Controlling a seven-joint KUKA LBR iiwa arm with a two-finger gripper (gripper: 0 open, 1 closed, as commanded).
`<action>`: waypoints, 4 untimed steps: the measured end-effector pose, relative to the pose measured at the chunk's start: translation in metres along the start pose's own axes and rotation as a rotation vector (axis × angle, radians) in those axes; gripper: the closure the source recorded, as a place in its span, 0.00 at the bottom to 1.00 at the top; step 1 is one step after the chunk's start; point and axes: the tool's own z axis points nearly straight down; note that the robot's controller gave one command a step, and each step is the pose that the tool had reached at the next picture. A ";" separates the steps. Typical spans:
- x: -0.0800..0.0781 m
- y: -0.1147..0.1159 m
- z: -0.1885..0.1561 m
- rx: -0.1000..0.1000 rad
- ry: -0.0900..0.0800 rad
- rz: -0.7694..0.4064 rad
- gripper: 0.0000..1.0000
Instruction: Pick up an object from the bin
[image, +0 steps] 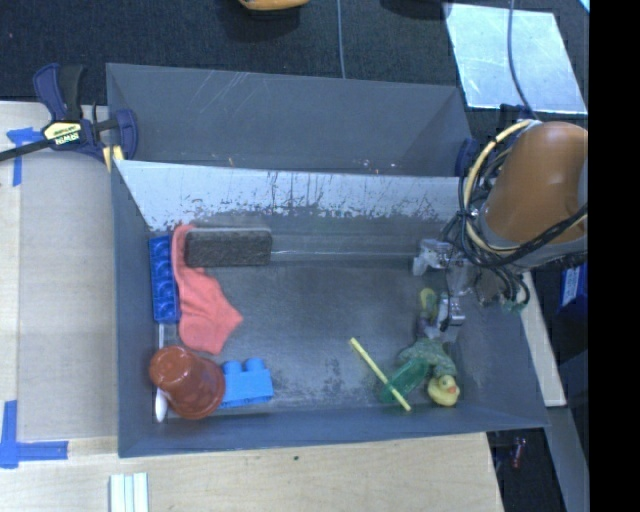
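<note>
Your gripper hangs low at the right end of the bin. You cannot tell whether it is open or closed. Nothing shows in its grasp, so I judge the pick not yet made: grasp and lift both remain.

Just beside its tip lies a green toy, with a small yellow duck touching that toy. A yellow stick lies against the toy's side away from the hand.

Well apart from the hand, at the opposite end, are a blue brick, a red-brown cup, a pink cloth and a dark block.
</note>
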 end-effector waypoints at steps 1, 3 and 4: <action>-0.002 0.000 -0.004 0.001 -0.008 -0.003 0.00; 0.049 0.018 0.043 0.003 -0.012 -0.255 0.00; 0.065 -0.015 0.061 -0.002 -0.010 -0.271 0.00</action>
